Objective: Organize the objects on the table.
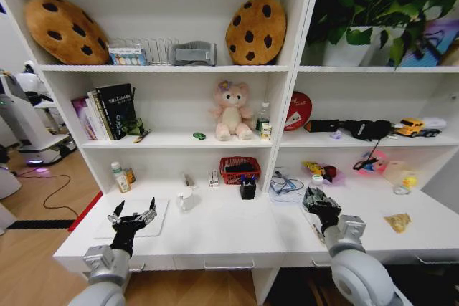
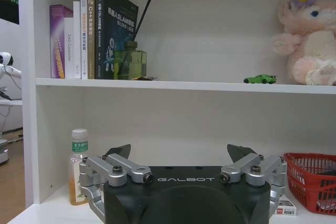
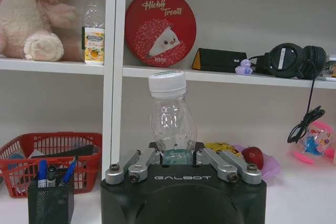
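Note:
My left gripper (image 1: 133, 214) (image 2: 179, 153) hovers open over the closed silver laptop (image 1: 104, 228) at the left end of the white table (image 1: 229, 238). On the right, my right gripper (image 1: 320, 202) (image 3: 177, 153) is shut on a clear plastic bottle (image 3: 170, 116) with a white cap (image 1: 317, 179), held upright well above the tabletop. A white mug (image 1: 185, 200) stands right of the laptop. A black pen holder (image 1: 247, 188) (image 3: 50, 200) with pens sits mid-table. The tiny green toy car (image 1: 199, 135) (image 2: 260, 79) rests on the middle shelf.
A red basket (image 1: 239, 168) (image 2: 312, 179) stands against the back wall, with a drink bottle (image 1: 117, 175) (image 2: 79, 166) at back left. Cables (image 1: 287, 184) and a yellow wrapper (image 1: 398, 221) lie to the right. Shelf boards overhang the back of the desk.

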`<state>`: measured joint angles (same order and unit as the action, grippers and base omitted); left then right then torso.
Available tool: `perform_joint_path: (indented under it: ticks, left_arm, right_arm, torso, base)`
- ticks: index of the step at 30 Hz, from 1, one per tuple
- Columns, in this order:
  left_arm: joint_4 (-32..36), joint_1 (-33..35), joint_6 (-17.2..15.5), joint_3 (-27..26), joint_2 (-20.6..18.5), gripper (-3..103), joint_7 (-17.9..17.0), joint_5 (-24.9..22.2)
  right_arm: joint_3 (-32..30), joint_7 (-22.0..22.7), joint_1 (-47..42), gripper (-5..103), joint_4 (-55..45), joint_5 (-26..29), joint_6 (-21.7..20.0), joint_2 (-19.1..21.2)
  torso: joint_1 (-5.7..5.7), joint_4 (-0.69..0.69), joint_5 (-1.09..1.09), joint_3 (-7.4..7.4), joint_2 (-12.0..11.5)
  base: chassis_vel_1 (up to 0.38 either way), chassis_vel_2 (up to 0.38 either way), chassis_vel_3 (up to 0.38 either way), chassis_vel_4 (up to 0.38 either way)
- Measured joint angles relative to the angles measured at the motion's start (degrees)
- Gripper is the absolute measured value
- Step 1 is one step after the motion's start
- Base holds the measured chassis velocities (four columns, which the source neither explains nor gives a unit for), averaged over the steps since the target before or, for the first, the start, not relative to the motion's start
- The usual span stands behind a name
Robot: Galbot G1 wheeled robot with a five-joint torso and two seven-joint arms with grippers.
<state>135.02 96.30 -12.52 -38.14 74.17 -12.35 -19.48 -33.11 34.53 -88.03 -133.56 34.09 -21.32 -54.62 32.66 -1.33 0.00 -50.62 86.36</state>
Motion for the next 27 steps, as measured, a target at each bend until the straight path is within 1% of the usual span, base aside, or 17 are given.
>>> perform_joint_path:
  ticks: [6,8,10,13,14,16,17,20,22,23,24,25,26,27]
  left_arm:
    - [0.00,0.00,0.00,0.00,0.00,100,0.00,0.00]
    - [0.00,0.00,0.00,0.00,0.00,100,0.00,0.00]
    - [0.00,0.00,0.00,0.01,0.00,100,0.00,0.00]
    - [0.00,0.00,0.00,0.01,0.00,100,0.00,0.00]
    - [0.00,0.00,0.00,0.01,0.00,100,0.00,0.00]
    - [0.00,0.00,0.00,0.01,0.00,100,0.00,0.00]
    - [0.00,0.00,0.00,0.01,0.00,100,-0.01,0.00]
    - [0.00,0.00,0.00,0.02,0.00,100,0.00,0.00]
    - [0.00,0.00,0.00,0.02,0.01,100,0.00,0.00]
    - [0.00,0.00,0.00,0.02,0.01,100,0.00,0.00]
    - [0.01,0.00,0.00,0.02,0.01,100,0.01,0.00]
    - [0.00,0.01,0.00,0.03,0.01,100,0.02,0.00]
    - [0.00,0.00,0.00,0.03,0.01,100,0.01,0.00]
    - [0.01,0.00,0.00,0.03,0.01,100,0.02,0.00]
  right_arm:
    - [0.03,0.19,-0.28,25,-0.33,-0.01,0.25,-0.16]
    - [0.02,0.33,-0.55,25,-0.49,-0.05,0.35,-0.34]
    - [0.03,0.51,-0.79,25,-0.55,-0.38,0.52,-0.60]
    - [0.24,0.67,-0.83,25,-0.56,-0.63,0.71,-0.79]
    - [0.36,0.75,-0.85,25,-0.56,-0.81,0.74,-0.84]
    - [0.98,0.97,-1.09,25,-0.78,-1.52,1.05,-0.88]
    - [1.72,1.38,-1.39,25,-1.33,-1.81,1.22,-0.86]
    - [2.92,2.56,-2.40,25,-2.59,-1.80,1.22,-0.85]
    - [4.62,7.18,-5.38,25,-5.31,-0.43,1.24,-1.00]
    - [4.62,7.18,-5.38,25,-5.31,-0.43,1.24,-1.00]
    - [4.89,9.43,-6.86,25,-6.57,1.08,1.16,-1.06]
    - [4.94,10.93,-7.87,25,-7.45,2.53,1.01,-1.08]
    - [4.85,14.17,-9.56,25,-8.98,6.48,0.75,-1.09]
    - [4.61,17.55,-10.51,25,-9.63,10.87,0.58,-0.97]
  torso:
    - [0.00,0.01,0.00,0.00,0.00]
    - [0.00,-0.01,-0.01,0.00,0.00]
    - [0.00,-0.01,0.01,0.00,0.00]
    - [0.00,0.00,-0.02,0.00,0.00]
    - [0.00,0.00,0.02,0.00,0.00]
    - [0.01,-0.01,-0.04,0.00,0.00]
    - [0.01,0.00,0.02,0.00,0.00]
    - [0.01,0.01,0.00,0.00,0.00]
    - [0.02,0.01,0.07,-0.01,0.00]
    - [0.02,0.01,0.07,-0.01,0.00]
    - [0.01,0.01,0.06,0.00,0.00]
    - [0.00,-0.01,0.00,0.00,0.00]
    - [0.00,-0.03,-0.03,0.00,0.00]
    - [0.01,-0.06,0.01,0.00,0.00]
  base:
    - [-0.093,-0.079,0.103,0.097]
    - [-0.164,-0.163,0.159,0.159]
    - [-0.205,-0.211,0.192,0.211]
    - [-0.234,-0.221,0.227,0.251]
    - [-0.263,-0.221,0.241,0.245]
    - [-0.273,-0.251,0.264,0.266]
    - [-0.284,-0.264,0.270,0.261]
    - [-0.278,-0.255,0.275,0.264]
    - [-0.191,-0.204,0.201,0.177]
    - [-0.191,-0.204,0.178,0.177]
    - [-0.032,-0.168,0.178,0.047]
    - [-0.032,-0.168,0.113,0.047]
    - [-0.058,-0.110,0.113,0.005]
    - [0.000,0.000,0.000,0.000]
